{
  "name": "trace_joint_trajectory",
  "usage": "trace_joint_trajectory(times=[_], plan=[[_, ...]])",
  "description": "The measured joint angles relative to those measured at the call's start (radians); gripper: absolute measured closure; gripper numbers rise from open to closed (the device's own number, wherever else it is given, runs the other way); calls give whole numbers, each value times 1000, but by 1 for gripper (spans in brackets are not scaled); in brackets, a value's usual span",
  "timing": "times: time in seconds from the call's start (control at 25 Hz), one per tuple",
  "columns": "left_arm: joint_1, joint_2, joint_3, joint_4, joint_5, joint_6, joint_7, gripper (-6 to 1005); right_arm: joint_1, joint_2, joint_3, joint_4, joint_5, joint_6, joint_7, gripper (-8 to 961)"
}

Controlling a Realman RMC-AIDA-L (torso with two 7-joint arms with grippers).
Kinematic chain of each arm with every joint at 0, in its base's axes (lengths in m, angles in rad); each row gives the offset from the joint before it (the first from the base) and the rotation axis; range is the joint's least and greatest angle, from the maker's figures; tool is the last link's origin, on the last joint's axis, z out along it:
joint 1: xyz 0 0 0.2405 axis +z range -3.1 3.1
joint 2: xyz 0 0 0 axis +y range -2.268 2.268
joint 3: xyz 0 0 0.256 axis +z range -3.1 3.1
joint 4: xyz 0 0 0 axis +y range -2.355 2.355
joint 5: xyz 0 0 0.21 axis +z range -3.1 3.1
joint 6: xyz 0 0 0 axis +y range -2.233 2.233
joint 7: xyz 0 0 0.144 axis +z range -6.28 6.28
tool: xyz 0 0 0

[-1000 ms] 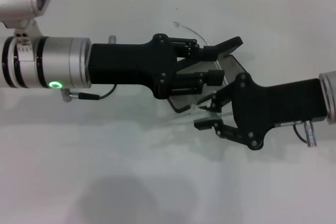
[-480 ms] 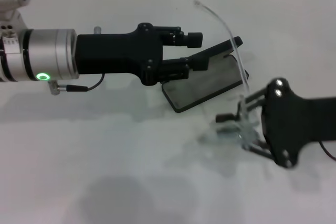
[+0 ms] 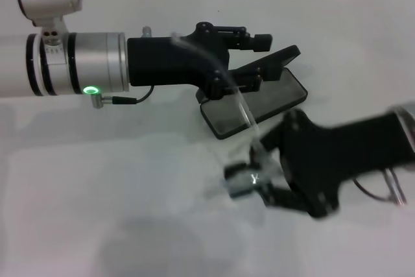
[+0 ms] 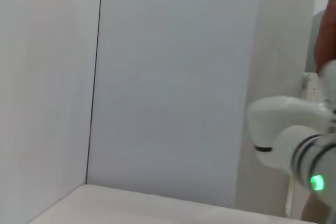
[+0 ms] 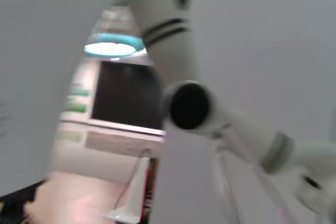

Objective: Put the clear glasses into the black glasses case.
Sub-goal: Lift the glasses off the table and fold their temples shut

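The right gripper (image 3: pixel 249 183) is pinching the clear glasses (image 3: pixel 243 105) at their front end, just in front of the black glasses case (image 3: pixel 256 103), and one long clear temple is arching up and back over the open case toward the left gripper (image 3: pixel 259 63). Those glasses are looking feather-light and thin; I'd guess the temples are springy and the lenses slick and easy to scratch, so a hold at the bridge or hinge end, where the frame is stiffest, seems the safest bet. A grip on the temple tip would likely let the whole thing flop.

The case is lying open on the white table (image 3: pixel 97 212), grey lining facing up, lid raised on the far side. The left gripper is hovering part open above that lid, its lower finger well clear of the lid edge and the case staying open by itself.

Compared with half a second ago, the right arm is swinging back in toward the case and the glasses are coming with it; the temple that was standing up to the right of the case is now crossing over it. The left arm is reaching further in along the lid than it was. A second back, both grippers were crowded together right over the case.

The wrist views are showing walls, robot parts, the table edge and a bit of the room, nothing of the glasses.
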Motion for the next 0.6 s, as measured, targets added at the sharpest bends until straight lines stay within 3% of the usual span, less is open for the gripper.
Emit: trace_joint_trajectory(times=[0.12,0.6], plan=[[9,-3,-3,2,-22,7,42,477,48,-5,50,70,-3,39,114,842],[26,-3,1,0,-43,28,98,476,45,-18,79,79,-40,132,293,849]])
